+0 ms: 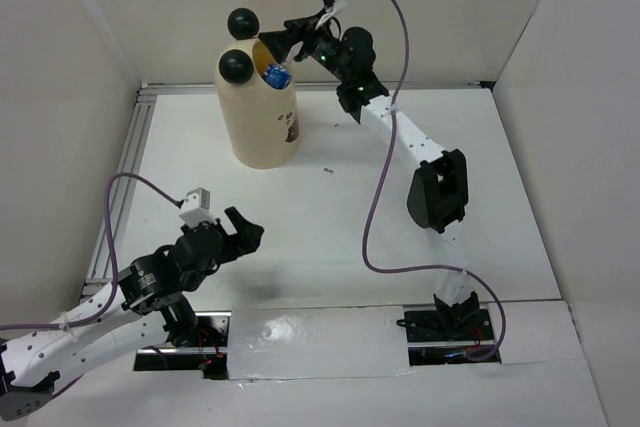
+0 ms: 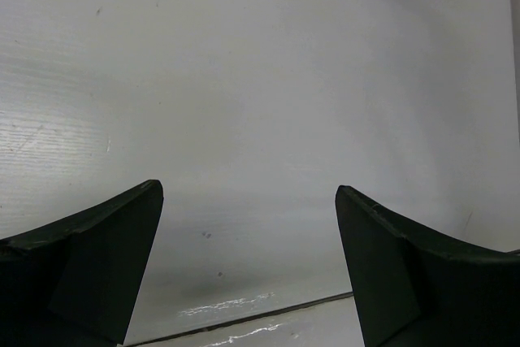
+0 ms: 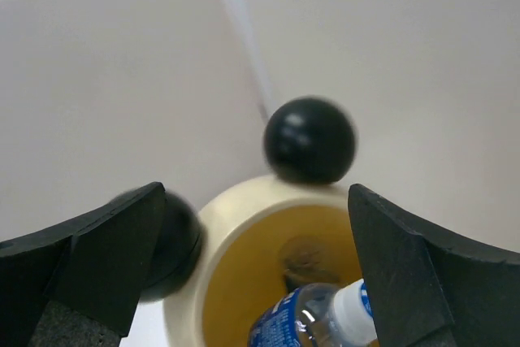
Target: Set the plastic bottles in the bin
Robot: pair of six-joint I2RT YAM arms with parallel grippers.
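Observation:
The cream bin [image 1: 262,122] stands at the back left of the table, with two black balls [image 1: 243,22] on its rim. One plastic bottle [image 1: 275,74] with a blue label lies in the bin's mouth. My right gripper [image 1: 272,45] hovers just above the rim, jaws wide open and gripping nothing. In the right wrist view the bottle [image 3: 313,321] sits low inside the yellowish bin [image 3: 236,201], close to my right finger; the gripper [image 3: 256,191] is open. My left gripper [image 1: 245,230] is open and empty over the near left table, as the left wrist view [image 2: 249,188] also shows. No other bottles are in view.
White walls enclose the table on the left, back and right. A small dark mark [image 1: 328,171] lies on the table surface [image 1: 330,237] near the middle. A metal rail [image 1: 125,177] runs along the left edge.

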